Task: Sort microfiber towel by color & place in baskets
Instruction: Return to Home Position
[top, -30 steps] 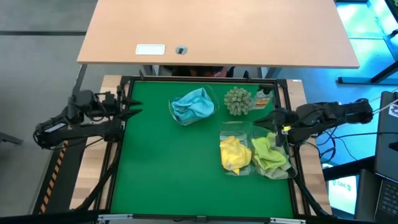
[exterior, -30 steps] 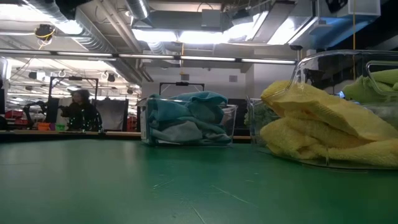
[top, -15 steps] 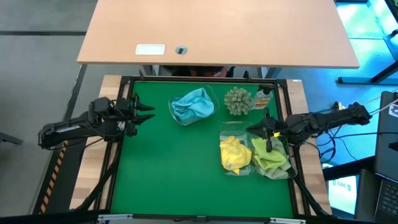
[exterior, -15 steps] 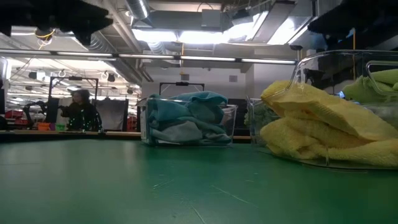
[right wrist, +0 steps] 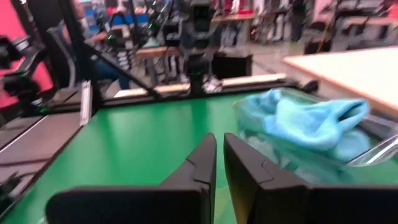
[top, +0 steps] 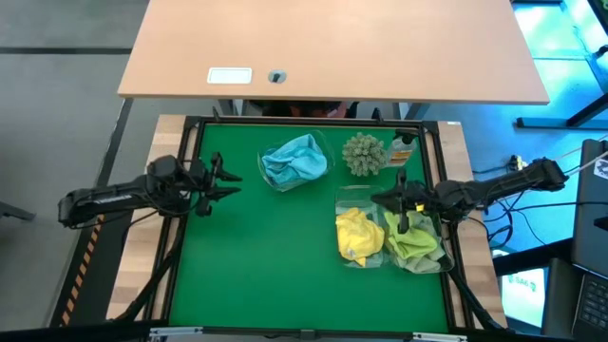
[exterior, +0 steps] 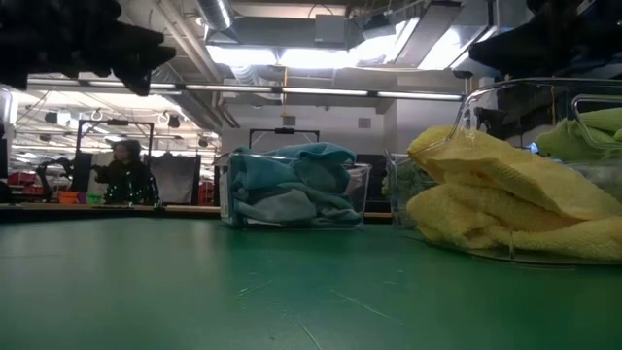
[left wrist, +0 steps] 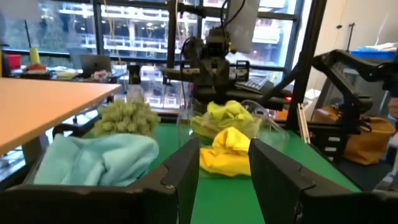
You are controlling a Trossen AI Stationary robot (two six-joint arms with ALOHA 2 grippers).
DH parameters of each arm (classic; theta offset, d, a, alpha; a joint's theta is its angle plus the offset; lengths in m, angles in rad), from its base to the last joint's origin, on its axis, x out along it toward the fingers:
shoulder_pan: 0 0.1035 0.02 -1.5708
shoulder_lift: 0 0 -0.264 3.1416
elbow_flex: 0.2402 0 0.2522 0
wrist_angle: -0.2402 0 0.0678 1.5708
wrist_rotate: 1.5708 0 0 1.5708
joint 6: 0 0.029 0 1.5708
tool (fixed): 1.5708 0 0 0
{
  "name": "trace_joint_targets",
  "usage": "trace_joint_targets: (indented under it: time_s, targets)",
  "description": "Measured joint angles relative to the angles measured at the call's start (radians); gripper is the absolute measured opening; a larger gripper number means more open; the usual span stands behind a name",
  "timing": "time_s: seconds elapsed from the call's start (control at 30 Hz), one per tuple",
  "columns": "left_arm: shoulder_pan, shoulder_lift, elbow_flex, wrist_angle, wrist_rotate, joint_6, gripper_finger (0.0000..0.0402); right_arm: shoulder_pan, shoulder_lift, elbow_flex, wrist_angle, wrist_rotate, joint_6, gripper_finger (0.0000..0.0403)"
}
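Note:
Three clear baskets stand on the green mat. The far one (top: 294, 161) holds light blue towels (right wrist: 305, 121). Two near the right edge hold yellow towels (top: 359, 236) and lime green towels (top: 413, 237), bunched and resting on the basket floors. My left gripper (top: 233, 178) hovers open over the mat's left part, left of the blue basket; its fingers (left wrist: 180, 174) stand apart. My right gripper (top: 377, 199) hovers shut above the far edge of the yellow and green baskets, its fingertips (right wrist: 208, 162) almost together. Neither gripper carries a towel.
A spiky grey-green ball (top: 363, 154) and a small orange-labelled bottle (top: 404, 147) sit at the far right of the mat. A black frame (top: 190, 133) borders the mat. Bare green mat (top: 266, 266) lies across the left and near parts. A person (exterior: 124, 173) shows far behind.
My left gripper has moved from the table's left edge toward the right, out over the mat toward the blue basket. My right gripper has moved toward the left, staying above the yellow and green baskets. The towels and baskets have stayed where they were.

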Motion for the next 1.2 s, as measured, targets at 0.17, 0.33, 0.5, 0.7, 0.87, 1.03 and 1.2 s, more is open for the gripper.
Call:
trace_joint_targets:
  time_s: [0.17,0.33,0.5,0.7,0.87,1.03,1.2]
  targets:
    - [0.000,0.000,-0.037,0.014,-0.026,-0.018,0.0133,0.000,0.000,-0.023,0.065,0.023,-0.039,0.0033]
    - [0.000,0.000,-0.073,0.039,-0.053,-0.026,0.0133,0.000,0.000,-0.023,0.062,-0.019,-0.051,0.0033]
    - [0.000,0.000,-0.091,0.071,-0.065,-0.026,0.0133,0.000,0.000,-0.023,0.001,-0.061,-0.059,0.0033]
    - [0.000,0.000,-0.091,0.072,-0.066,-0.020,0.0133,0.000,0.000,-0.056,0.004,-0.061,-0.056,0.0033]
    - [0.000,0.000,-0.091,0.072,-0.066,-0.020,0.0133,0.000,0.001,-0.153,0.136,-0.052,-0.017,0.0033]
    - [0.000,0.000,-0.091,0.071,-0.065,-0.018,0.0133,0.000,0.000,-0.220,0.177,-0.051,-0.006,0.0033]
    - [0.000,0.000,-0.091,0.065,-0.065,-0.018,0.0133,0.000,0.001,-0.228,0.095,-0.028,-0.004,0.0033]
